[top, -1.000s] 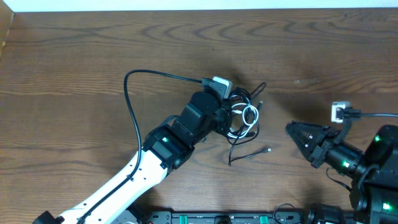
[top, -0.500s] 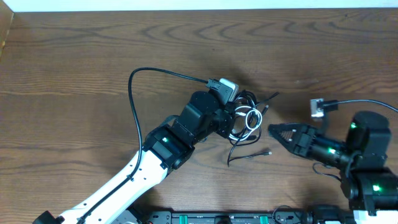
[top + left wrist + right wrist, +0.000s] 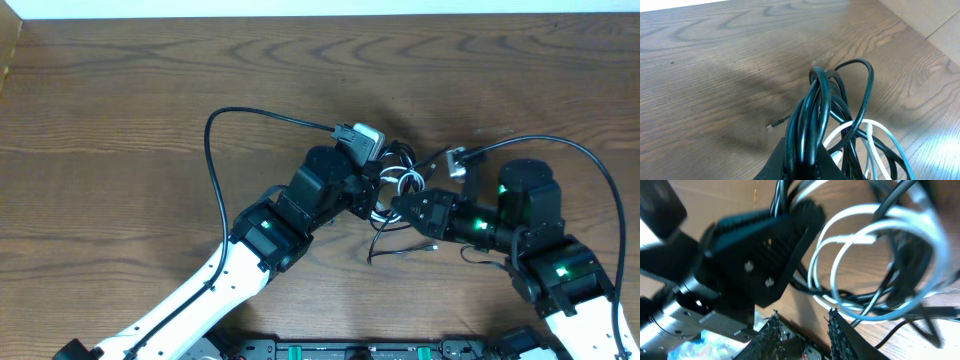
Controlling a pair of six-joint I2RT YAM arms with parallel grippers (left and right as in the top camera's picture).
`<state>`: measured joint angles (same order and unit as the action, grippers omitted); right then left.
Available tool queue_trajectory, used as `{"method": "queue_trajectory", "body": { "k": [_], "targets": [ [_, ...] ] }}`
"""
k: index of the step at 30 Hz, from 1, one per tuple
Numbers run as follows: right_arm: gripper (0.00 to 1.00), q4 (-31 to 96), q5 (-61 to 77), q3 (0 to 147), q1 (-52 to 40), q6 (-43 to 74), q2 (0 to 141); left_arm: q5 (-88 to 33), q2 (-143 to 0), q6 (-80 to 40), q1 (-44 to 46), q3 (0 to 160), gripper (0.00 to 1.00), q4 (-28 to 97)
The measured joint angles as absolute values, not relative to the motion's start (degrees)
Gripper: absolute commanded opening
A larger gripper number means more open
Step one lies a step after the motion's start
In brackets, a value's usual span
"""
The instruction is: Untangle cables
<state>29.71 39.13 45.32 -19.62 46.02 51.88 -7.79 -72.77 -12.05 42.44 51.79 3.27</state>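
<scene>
Black left gripper (image 3: 372,192): clamped shut on the black strands of the cables (image 3: 398,180), which are held as one bundle at the middle of the wooden table (image 3: 120,100).
White cable (image 3: 850,240): looped through the black ones on the bundle's right side.
Right gripper (image 3: 402,205): jaws are seen partly apart and nothing is gripped. The bundle lies just ahead of its tips, to its left.
Nearer free arm: the right; the white loops are judged best drawn rightward.

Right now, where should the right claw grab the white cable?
Probably the white cable at its open loops, which bulge out of the black cables that the left gripper pinches. Come from the right gripper's side, away from that pinch, with one finger through a loop.
</scene>
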Motion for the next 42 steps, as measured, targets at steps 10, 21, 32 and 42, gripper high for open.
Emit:
{"method": "queue_trajectory", "body": {
  "k": [10,21,32,42],
  "targets": [
    [0.40,29.85,33.45,45.32,-28.88,41.58,51.90,-4.40,-72.77,-22.39,42.44,51.79,0.08,2.09],
    [0.37,29.67,18.39,45.32,-31.11,13.26,52.05,-6.07,-72.77,-28.71,42.41,51.79,0.08,3.90],
    [0.42,32.75,26.22,45.32,-31.22,-1.37,54.92,-13.91,-72.77,-29.41,40.88,51.79,0.08,7.68],
    [0.45,35.33,29.30,45.32,-31.22,-4.69,52.27,-26.30,-72.77,-32.42,32.84,51.79,0.08,8.64]
  ]
}}
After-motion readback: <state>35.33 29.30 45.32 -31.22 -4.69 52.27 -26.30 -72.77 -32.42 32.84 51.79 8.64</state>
